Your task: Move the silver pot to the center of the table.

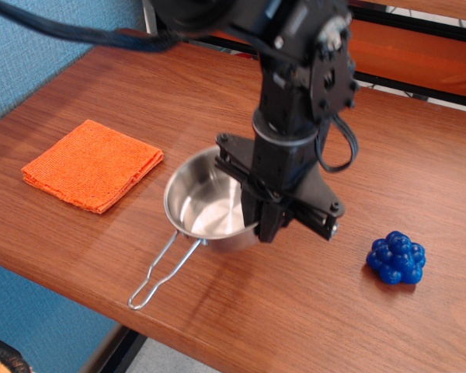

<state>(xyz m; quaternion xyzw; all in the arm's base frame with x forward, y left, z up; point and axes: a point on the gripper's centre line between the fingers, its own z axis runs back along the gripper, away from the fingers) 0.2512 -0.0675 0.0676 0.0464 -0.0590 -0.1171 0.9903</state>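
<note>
The silver pot point(206, 203) is a shallow shiny steel pan near the middle of the reddish-brown wooden table point(109, 256). Its thin wire loop handle point(161, 270) points toward the front left edge. My black gripper point(258, 227) comes down from above and is shut on the pot's right rim. I cannot tell whether the pot's base touches the wood or hangs just above it. The arm hides the table behind the pot.
An orange folded cloth point(93, 164) lies at the left. A blue berry-like cluster point(396, 257) sits at the right front. The table's front edge runs close below the handle. An orange and black frame stands behind the table.
</note>
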